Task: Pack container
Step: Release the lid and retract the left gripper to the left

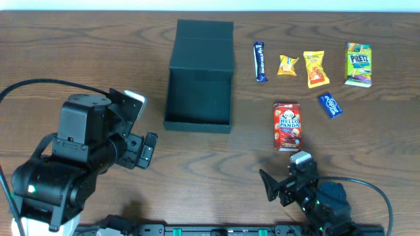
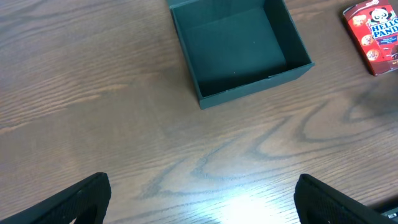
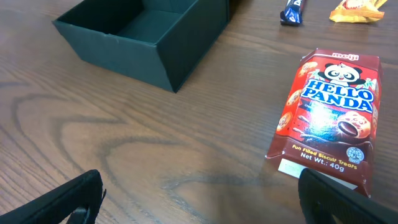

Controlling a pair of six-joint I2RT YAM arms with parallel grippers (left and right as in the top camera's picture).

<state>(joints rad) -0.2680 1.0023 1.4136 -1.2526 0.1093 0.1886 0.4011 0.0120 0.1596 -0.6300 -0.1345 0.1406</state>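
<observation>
The right fingers (image 3: pixel 68 199) are spread wide and hold nothing, hanging low over the tabletop (image 1: pixel 79 52). The left fingers (image 2: pixel 81 202) are likewise released and empty. The container (image 1: pixel 197 124) lies ahead of the left fingers and ahead and to the left of the right fingers. Its lid is flapped back on the far side, and as far as its inside shows, nothing is in it. The step in hand looks like fetching the first snack. The Hello Panda box (image 3: pixel 326 118) is the natural pick, lying flat just ahead of the right fingers and toward their right one. To do it well, the right fingers should shift across until the box sits between them. They should then close across its narrow width, not its length, and lift high enough to pass over the container's near wall before letting go. Farther ahead of the right fingers, well beyond the red box, lie a blue bar (image 1: pixel 260 62), a small yellow pack (image 1: pixel 287 64), an orange-yellow pack (image 1: pixel 315 69), a Pretz box (image 1: pixel 358 64) and a small blue packet (image 1: pixel 331 105). All of them are apart from one another. Nothing stands between the right fingers and the red box. Only the container's wall could catch a carried item.
</observation>
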